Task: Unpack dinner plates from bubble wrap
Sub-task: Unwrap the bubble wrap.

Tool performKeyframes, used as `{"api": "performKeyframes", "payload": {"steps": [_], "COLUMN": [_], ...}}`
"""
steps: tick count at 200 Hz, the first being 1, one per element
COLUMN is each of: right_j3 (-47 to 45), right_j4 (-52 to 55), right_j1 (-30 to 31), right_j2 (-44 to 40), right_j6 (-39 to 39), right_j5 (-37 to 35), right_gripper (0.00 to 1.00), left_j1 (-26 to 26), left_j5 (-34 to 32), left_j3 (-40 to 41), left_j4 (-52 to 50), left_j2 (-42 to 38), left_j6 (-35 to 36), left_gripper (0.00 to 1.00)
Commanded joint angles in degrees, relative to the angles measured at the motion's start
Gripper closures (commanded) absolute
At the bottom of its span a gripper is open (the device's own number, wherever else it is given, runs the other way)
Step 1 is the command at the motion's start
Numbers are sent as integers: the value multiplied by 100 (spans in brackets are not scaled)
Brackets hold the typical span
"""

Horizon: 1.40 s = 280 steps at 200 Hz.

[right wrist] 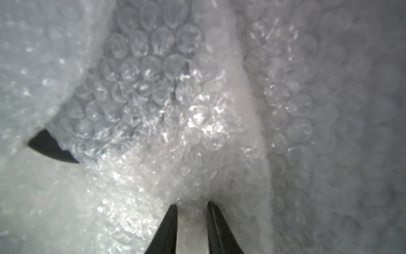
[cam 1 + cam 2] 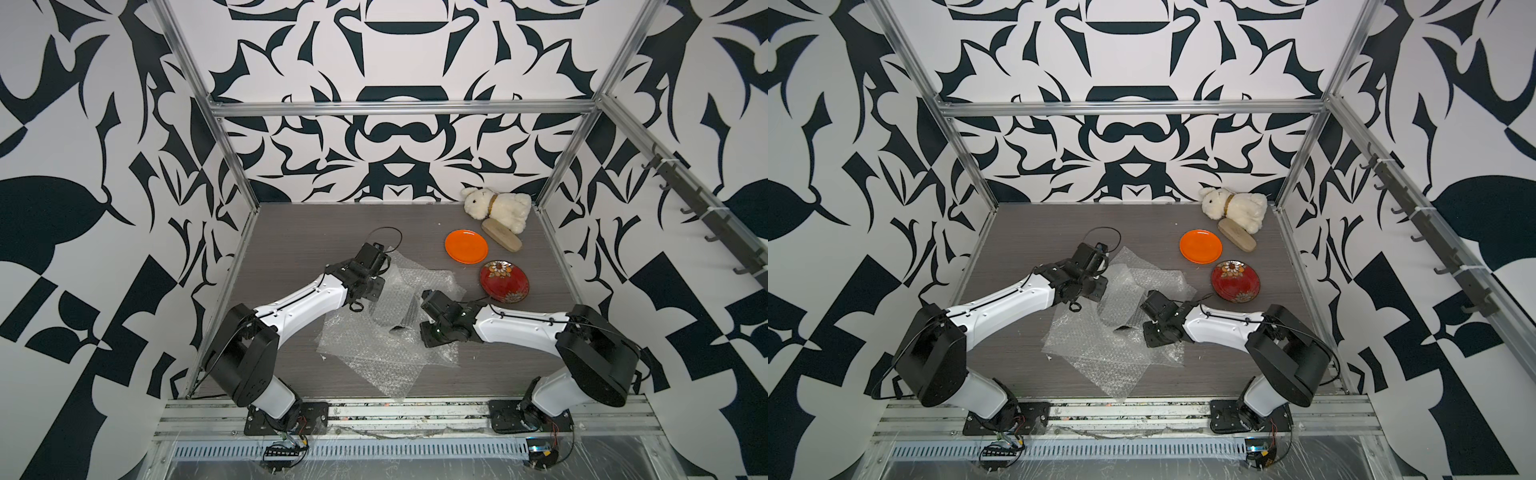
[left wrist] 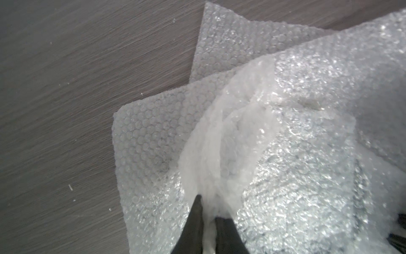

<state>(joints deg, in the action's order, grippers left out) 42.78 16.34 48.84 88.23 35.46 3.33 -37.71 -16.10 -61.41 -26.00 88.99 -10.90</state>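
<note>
Nearest the arm bases, the bubble wrap lies as overlapping flat sheets on the grey desk. I place everything else by this wrap.

Over the wrap's far left part sits the left gripper. In its wrist view its fingers are pressed nearly together, pinching a bunched, whitish fold of wrap that rises from the sheets.

At the wrap's right side sits the right gripper. Its fingers stand a little apart with wrap lying loose between them.

Between the two grippers the wrap humps up over a dark shape. A glossy black edge, which I take for the black plate, shows at a gap. The rest is hidden under the bubbles.

Just beyond the wrap's right corner, the red floral plate lies bare on the desk, clear of the wrap. Farther off, the orange plate lies bare as well.

Past the orange plate, well apart from the wrap, the wooden brush lies beside the plush rabbit.
</note>
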Motion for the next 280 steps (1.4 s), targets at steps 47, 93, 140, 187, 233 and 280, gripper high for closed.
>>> {"api": "performKeyframes", "payload": {"steps": [47,93,140,187,233,280], "right_j3": [-143,-147,-192,-196,-192,-182], "right_j4": [85,52,-17,-25,-43,-43], "right_j1": [27,24,22,29,28,29], "right_j2": [261,258,252,283,266,250], "right_j6": [76,71,91,87,97,101], "right_j5": [27,57,148,182,192,159], "right_gripper": [71,71,71,71,71,71], "left_j1": [820,1158,1238,1312,1315,1279], "left_j5": [936,795,358,140,-312,-119], "left_j3": [-185,-525,-823,-1206,-1562,-1788], "left_j4": [104,-146,-224,-327,-628,-1046], "left_j2": [468,1026,1390,1797,1885,853], "left_j6": [-431,-545,-454,-351,-352,-151], "left_gripper": [82,79,77,70,61,45]}}
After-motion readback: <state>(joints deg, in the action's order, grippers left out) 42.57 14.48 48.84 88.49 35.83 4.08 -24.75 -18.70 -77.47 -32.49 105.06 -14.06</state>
